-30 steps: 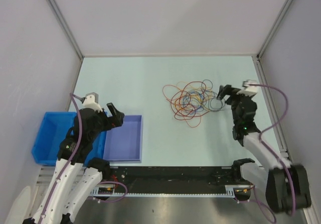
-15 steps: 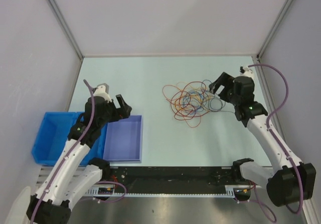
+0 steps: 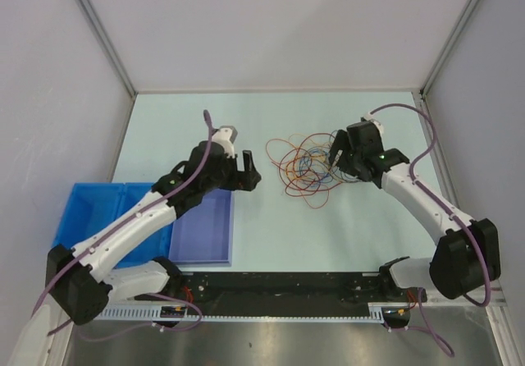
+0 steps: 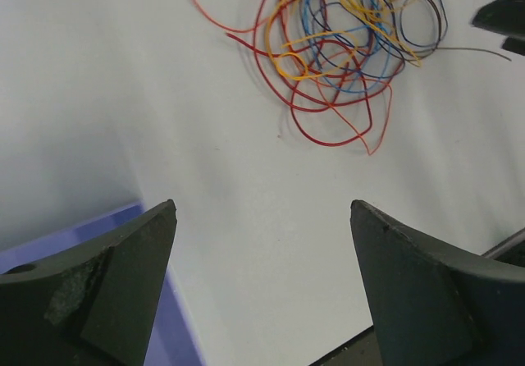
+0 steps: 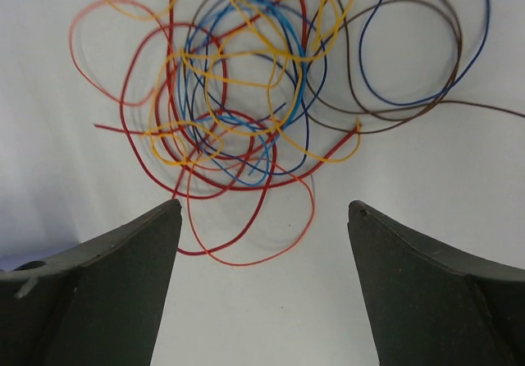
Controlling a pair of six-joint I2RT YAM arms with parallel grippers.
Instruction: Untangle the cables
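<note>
cables: a loose tangle of thin wire cables (image 3: 310, 166) in red, orange, yellow, blue and dark purple, lying flat on the pale blue-green tabletop (image 3: 189, 124), right of centre and about midway between near and far.
left gripper: the black two-finger left gripper (image 3: 249, 171) hangs over bare table at the far right corner of the lavender tray; its fingers are spread wide with nothing between them.
cables from left gripper: to its right, near but apart; in the left wrist view the tangle lies beyond the fingertips, off to the right.
right gripper: the black right gripper (image 3: 338, 159) sits at the right edge of the tangle, fingers spread wide, gripping nothing.
cables from right gripper: straight ahead in the right wrist view; the nearest red loop curves into the gap between the two fingers, not pinched.
containers: a blue plastic bin (image 3: 78, 218) at the near left, a shallow lavender tray (image 3: 201, 235) against its right side.
</note>
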